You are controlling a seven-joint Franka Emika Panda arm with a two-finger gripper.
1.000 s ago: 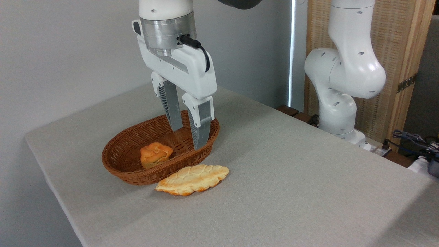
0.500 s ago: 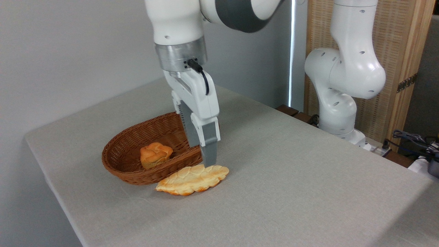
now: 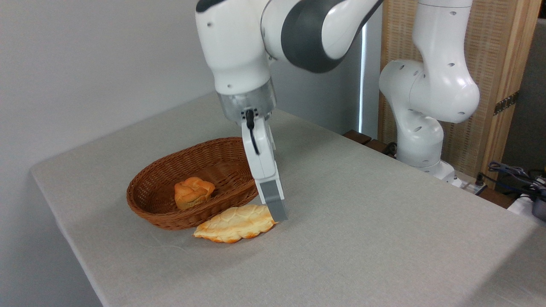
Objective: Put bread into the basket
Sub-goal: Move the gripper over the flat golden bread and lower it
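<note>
The bread (image 3: 232,224), a long flat pale golden loaf, lies on the table right against the near rim of the basket (image 3: 147,212). The basket is oval, reddish-brown wicker. My gripper (image 3: 277,213) has come down at the loaf's right end and is seen edge-on. Its near finger (image 3: 274,204) covers the tip of the bread and hides the far finger, so the gap between them does not show. The loaf rests flat on the cloth.
A small round orange-brown bun (image 3: 193,192) sits inside the basket at its left. The arm's white base (image 3: 420,128) stands at the table's back right. Cables (image 3: 512,172) lie off the table's right side. The table's left edge (image 3: 64,221) is close to the basket.
The gripper has swung from above the basket to the right and down, turning edge-on, and now stands at the loaf's right end. Bread, bun and basket have not moved.
</note>
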